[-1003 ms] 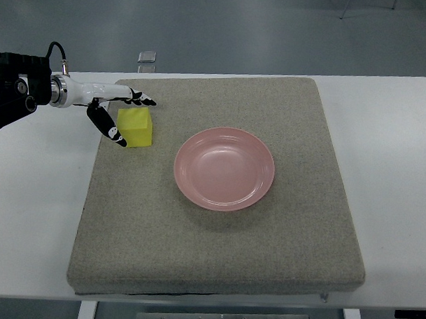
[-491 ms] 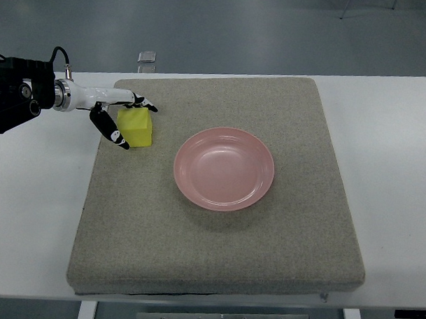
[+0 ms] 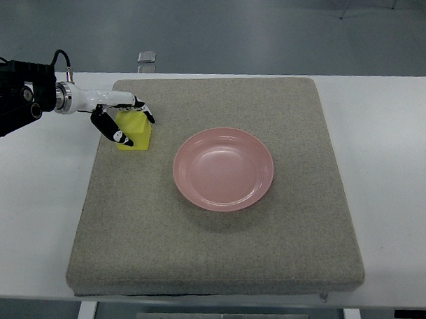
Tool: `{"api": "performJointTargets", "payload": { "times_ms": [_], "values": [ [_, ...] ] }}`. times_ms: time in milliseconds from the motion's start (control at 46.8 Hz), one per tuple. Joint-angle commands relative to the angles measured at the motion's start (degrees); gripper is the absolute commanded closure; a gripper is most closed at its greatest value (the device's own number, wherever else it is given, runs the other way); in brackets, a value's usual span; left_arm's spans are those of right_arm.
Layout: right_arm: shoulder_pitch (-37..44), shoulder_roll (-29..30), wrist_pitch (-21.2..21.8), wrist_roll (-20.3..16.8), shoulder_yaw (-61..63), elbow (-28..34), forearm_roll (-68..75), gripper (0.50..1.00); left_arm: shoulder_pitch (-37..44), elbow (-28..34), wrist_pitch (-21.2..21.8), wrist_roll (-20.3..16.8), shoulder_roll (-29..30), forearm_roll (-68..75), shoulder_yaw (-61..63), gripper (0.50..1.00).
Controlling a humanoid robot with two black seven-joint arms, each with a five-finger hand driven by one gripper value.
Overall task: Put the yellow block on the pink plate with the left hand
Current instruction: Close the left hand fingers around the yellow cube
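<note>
The yellow block sits on the grey mat near its far left corner, looking slightly tilted. My left hand comes in from the left edge and its white and black fingers curl over the block's top and far side, while the thumb presses its near left face. The hand is shut on the block. The pink plate lies bare at the mat's centre, a short way right of the block. My right hand is out of view.
A thick grey mat covers most of the white table. A small metal piece lies at the table's far edge, behind the hand.
The left hand's fingers have curled in around the yellow block, which was between spread fingers before. The block now looks narrower and tipped. The plate has not moved.
</note>
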Motion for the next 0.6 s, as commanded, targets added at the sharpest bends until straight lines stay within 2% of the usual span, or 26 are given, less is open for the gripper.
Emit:
{"api": "performJointTargets", "payload": {
  "times_ms": [0,128,576],
  "values": [
    [0.00,0.00,0.05,-0.01,0.00,0.00,0.00,0.576,0.01,0.15,-0.03,0.03,0.00,0.03,0.01,0.848],
    [0.00,0.00,0.05,-0.01,0.00,0.00,0.00,0.576,0.01,0.50,1.20,0.12,0.00,0.12,0.01,0.996],
    [0.00,0.00,0.05,-0.01,0.00,0.00,0.00,0.576,-0.16,1.38,1.56,0.12,-0.26,0.03,-1.83,1.000]
  ]
}}
